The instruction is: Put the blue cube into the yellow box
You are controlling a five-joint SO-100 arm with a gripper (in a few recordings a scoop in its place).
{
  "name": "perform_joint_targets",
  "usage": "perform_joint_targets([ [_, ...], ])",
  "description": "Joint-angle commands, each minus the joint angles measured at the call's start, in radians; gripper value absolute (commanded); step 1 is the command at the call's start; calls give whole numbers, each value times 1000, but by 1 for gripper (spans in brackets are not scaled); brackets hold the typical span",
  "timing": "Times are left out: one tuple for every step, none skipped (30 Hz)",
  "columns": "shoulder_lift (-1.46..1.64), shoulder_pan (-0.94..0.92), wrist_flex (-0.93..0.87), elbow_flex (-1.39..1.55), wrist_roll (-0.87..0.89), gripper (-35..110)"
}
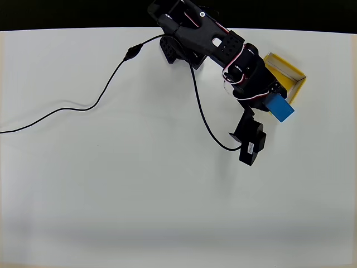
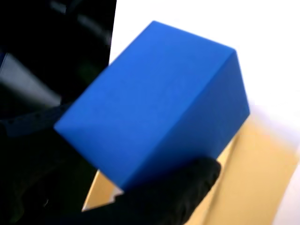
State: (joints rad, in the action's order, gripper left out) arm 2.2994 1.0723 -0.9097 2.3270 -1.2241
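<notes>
Grasping the blue cube [image 2: 154,103], gripper [image 1: 274,100] clenched on its matte, sharp-edged, slightly oblong block, raised at the near edge of the yellow box [image 1: 294,78]. Square open tray, thin pale walls, on smooth white surface [image 1: 139,195]. Black cable [image 1: 83,107] trailing left.

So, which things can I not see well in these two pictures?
- Yellow box, overhead view: its left part is hidden by the arm and the blue cube.
- Yellow box, wrist view: blurred, mostly behind the blue cube, cut by the bottom and right edges.
- Gripper, overhead view: its fingers are dark and lie under the wrist; contact with the cube is unclear.
</notes>
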Motion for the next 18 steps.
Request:
perform_joint_targets([
  [61,60,-63,-127,-15,13],
  [57,69,-66,-127,-15,14],
  [54,80,-72,-129,-18,14],
  [51,92,-77,-129,-20,14],
  [48,104,-83,-130,-18,14],
  [43,117,-94,-133,-17,14],
  [40,129,-100,-133,-12,14],
  [32,140,-103,-133,-6,14],
  [26,149,-103,-133,3,14],
  [17,158,-103,-133,11,14],
  [8,166,-103,-133,18,14],
  [0,173,-101,-133,29,14],
  [-8,181,-98,-132,37,14],
  [-15,186,-95,-130,43,14],
  [-23,192,-89,-129,51,14],
  [-31,198,-81,-126,57,14],
  [-40,202,-77,-123,61,14],
  [-49,206,-67,-120,66,14],
])
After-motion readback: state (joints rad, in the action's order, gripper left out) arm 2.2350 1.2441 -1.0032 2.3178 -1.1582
